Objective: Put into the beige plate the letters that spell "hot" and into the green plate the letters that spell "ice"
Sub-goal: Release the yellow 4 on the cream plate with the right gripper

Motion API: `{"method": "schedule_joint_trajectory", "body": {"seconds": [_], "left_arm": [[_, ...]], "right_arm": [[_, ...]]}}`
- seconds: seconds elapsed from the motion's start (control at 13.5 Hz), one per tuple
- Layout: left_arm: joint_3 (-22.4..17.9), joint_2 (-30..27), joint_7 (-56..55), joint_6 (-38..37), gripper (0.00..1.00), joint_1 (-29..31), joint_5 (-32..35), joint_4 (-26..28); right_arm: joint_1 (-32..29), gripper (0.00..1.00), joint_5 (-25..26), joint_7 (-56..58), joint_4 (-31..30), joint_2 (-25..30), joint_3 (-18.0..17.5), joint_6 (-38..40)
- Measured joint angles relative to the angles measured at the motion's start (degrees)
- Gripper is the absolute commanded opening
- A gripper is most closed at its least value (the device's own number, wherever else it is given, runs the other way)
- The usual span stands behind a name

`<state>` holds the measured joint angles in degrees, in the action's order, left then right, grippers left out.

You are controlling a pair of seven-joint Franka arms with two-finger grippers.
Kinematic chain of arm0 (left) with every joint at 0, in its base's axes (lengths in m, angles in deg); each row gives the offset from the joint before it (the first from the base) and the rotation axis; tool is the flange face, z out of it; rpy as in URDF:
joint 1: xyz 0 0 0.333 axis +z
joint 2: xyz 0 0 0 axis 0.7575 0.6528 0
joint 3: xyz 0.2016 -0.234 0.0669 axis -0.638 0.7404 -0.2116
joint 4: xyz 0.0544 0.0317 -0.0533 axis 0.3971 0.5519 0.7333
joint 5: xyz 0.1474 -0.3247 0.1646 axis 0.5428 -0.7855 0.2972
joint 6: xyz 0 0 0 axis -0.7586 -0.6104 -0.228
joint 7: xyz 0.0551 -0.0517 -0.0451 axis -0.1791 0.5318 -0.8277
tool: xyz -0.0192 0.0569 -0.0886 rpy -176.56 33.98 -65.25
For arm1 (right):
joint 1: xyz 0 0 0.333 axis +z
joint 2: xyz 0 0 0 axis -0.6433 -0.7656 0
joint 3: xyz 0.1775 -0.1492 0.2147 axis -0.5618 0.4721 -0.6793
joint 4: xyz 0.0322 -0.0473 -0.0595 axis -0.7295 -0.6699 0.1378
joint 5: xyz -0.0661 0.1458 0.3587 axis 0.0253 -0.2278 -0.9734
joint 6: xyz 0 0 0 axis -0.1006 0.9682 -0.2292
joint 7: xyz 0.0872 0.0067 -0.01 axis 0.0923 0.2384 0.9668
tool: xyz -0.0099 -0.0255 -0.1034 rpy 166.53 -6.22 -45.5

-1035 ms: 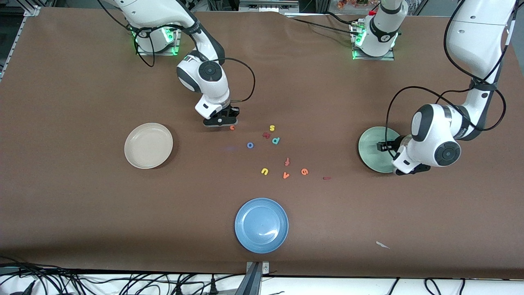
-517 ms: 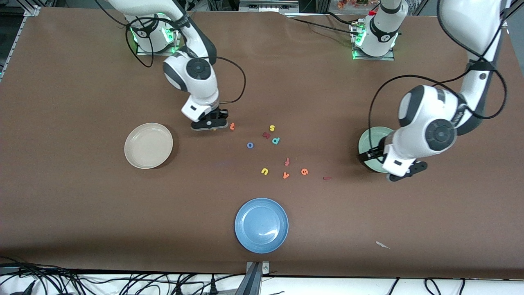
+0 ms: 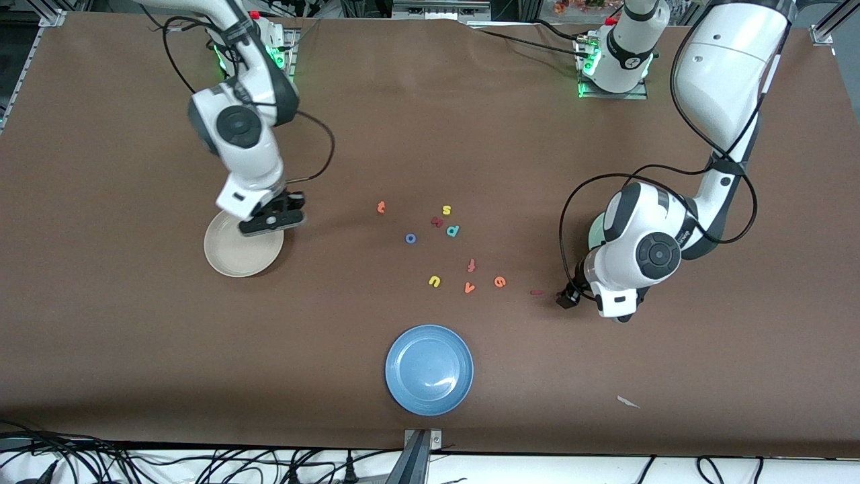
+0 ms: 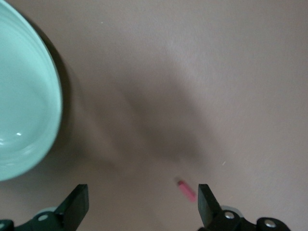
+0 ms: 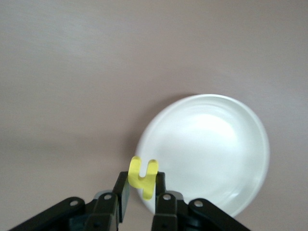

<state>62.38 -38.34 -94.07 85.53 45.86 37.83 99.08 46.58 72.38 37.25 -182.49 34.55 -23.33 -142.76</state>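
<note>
Now the right gripper (image 5: 140,192) hangs over the rim of the round cream-beige plate (image 3: 232,259), on the side toward the letter cluster, its fingers pinched on the small yellow foam h (image 5: 143,176). The dish sits toward the right arm's end of the brown table (image 3: 134,323), and the letter has only to travel a little inward over the rim to clear it before release, I judge.

The left gripper (image 3: 568,299) stands wide and empty, low over the table just beside the small dark red foam bar i (image 3: 536,292), which lies toward the table's middle from it. In the left wrist view the bar (image 4: 186,188) lies slantwise between the fingers, close to one of them. The pale mint-green plate (image 4: 24,96) is close by. The left arm is plainly the nearer for this pick.
</note>
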Motion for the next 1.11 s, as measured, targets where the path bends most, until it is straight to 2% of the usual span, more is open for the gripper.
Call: {"method": "schedule_joint_trajectory", "body": {"seconds": [0.07,0.15,0.22,0.44,0.67,0.89,1.11], "left_arm": [[0.01,0.35,-3.93,1.06,1.0,-0.2,0.0,-0.11],[0.02,0.57,-8.16,2.08,1.0,-0.65,0.0,-0.14],[0.02,0.73,-12.23,2.92,1.0,-1.33,0.0,-0.16],[-0.07,1.87,-20.18,3.46,0.98,-4.21,0.83,-0.16],[-0.39,4.85,-26.51,4.5,0.72,-5.69,3.9,-1.04],[-0.71,6.66,-28.31,4.56,0.7,-5.69,4.22,-3.13],[-0.88,7.63,-29.38,4.57,0.7,-5.71,4.22,-5.08]], "right_arm": [[-1.54,0.36,0.0,2.76,-0.24,-0.01,1.04,-0.01],[-2.47,0.92,0.0,4.43,-0.58,-0.06,2.0,-0.08],[-2.9,1.0,0.0,5.17,-1.05,-0.13,2.63,-0.21],[-2.76,1.0,0.0,5.22,-1.81,-0.22,2.8,-0.33],[-2.65,1.0,-1.73,4.37,-1.82,-0.22,2.3,-0.42],[-0.67,1.0,-8.64,3.4,-1.3,-0.26,-0.21,-0.79],[5.74,1.0,-10.18,-3.97,0.18,-1.5,-0.75,-0.8]]}}
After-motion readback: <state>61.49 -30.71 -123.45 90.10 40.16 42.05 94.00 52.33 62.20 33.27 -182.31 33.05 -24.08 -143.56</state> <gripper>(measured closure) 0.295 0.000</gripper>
